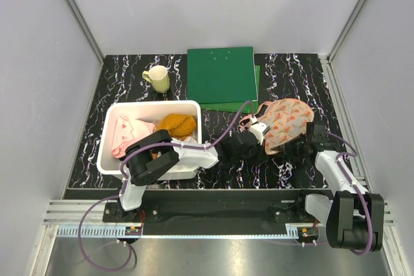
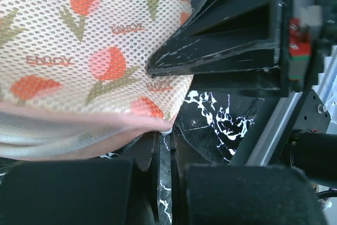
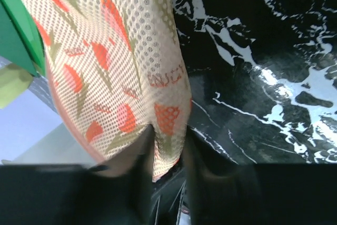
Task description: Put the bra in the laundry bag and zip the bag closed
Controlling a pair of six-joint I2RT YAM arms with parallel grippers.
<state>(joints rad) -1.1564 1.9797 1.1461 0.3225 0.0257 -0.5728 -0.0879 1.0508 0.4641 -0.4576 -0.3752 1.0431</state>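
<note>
The dusty-pink padded bra showed in none of our views; we judged it might already lie inside the round cream mesh laundry bag with red tulip motifs (image 1: 289, 123), which lay on the black marbled table (image 1: 272, 75), right of centre. The bag looked light, soft and floppy, so we reckoned its firmer pink zipper edge (image 2: 79, 113) the best hold. The right gripper (image 3: 167, 156) was closing on a fold of mesh. The left gripper (image 2: 166, 146) was closed to a slit at that edge; whether it held the pull we could not tell. Well to the left stood a white plastic bin (image 1: 107, 153).
</note>
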